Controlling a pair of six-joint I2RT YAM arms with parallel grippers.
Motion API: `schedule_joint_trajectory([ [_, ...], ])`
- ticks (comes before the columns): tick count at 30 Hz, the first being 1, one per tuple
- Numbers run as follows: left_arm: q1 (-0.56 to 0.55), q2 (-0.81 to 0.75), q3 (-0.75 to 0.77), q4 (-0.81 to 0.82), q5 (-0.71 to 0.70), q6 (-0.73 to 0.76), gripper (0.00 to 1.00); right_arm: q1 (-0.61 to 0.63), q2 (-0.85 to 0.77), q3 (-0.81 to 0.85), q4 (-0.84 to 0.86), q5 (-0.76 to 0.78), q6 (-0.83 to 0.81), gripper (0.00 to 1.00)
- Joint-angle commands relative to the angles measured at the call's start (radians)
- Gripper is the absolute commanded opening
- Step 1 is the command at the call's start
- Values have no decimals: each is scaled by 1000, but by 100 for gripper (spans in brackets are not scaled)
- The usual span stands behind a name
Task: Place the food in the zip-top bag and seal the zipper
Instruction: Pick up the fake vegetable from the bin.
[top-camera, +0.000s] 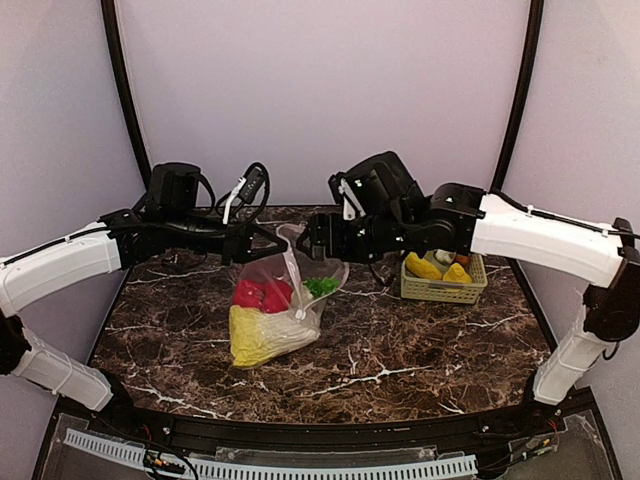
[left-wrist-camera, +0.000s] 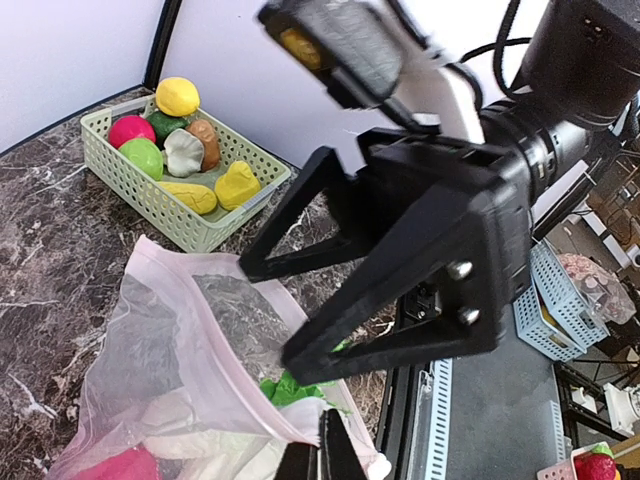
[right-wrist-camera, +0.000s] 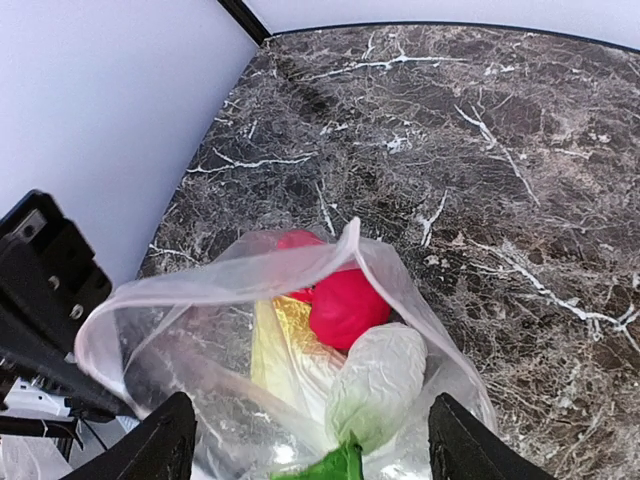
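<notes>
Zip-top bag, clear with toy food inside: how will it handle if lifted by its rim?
Probably floppy: the clear zip-top plastic bag wrinkles and sags where the left fingers pinch its rim. Likely bottom-heavy: the yellow leafy toy cabbage and red toy pieces bulge low, so it may hang and swing. Its glossy film might slip.

The zip-top bag (right-wrist-camera: 180, 330) gapes toward the right gripper (right-wrist-camera: 312, 440) — open table (top-camera: 400, 360) nearer, basket (top-camera: 440, 293) farther right.

A clear, floppy zip-top bag (top-camera: 285, 310) sits slumped on the dark marble table (top-camera: 400, 360), its mouth lifted and gaping, its pink-white zipper (top-camera: 293, 270) unsealed. Inside lie a yellow-white cabbage (top-camera: 255, 338), a red piece (top-camera: 260, 295) and a green-topped radish (top-camera: 320, 286).
</notes>
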Motion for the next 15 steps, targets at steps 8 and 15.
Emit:
schedule_joint_trajectory([
  [8, 38, -44, -18, 17, -44, 10, 1, 11, -262, -132, -66, 51, -205, 80],
  [15, 39, -48, -14, -14, -90, 44, 1, -63, -247, -47, -368, 283, -226, 78],
])
